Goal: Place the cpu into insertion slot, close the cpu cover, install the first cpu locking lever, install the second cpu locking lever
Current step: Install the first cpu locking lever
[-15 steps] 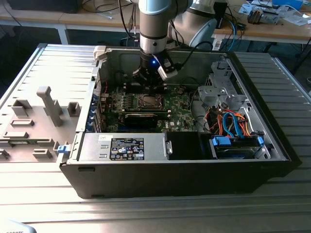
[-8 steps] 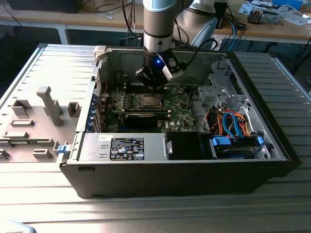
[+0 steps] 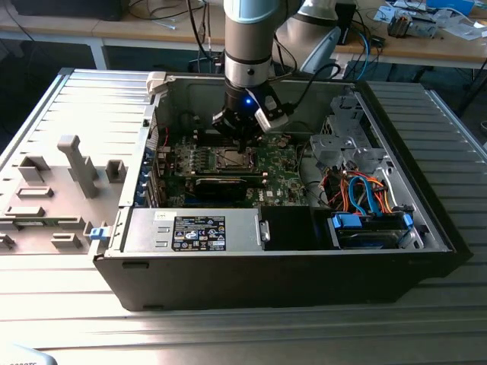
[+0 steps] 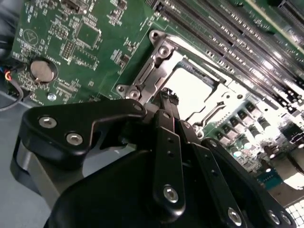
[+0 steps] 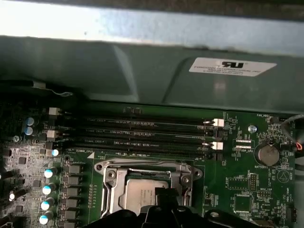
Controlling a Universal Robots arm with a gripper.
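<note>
Robot tool (image 4: 167, 97) poised directly above the processor socket inside an open computer case.

The tool's fingers look pressed together, holding nothing. The cpu (image 5: 142, 194) lies seated straight beneath its tip, framed by the cpu cover (image 5: 110, 175), which lies flat around it. Memory slots (image 5: 142, 135) run lengthwise just beyond the socket; nothing blocks the way down.

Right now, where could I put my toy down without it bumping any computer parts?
The ribbed grey metal tabletop in front of the open black computer case looks bare. So does the strip on the exterior view's right. Inside it is crowded: the black gripper hangs over the green motherboard, beside orange and blue cables.
</note>
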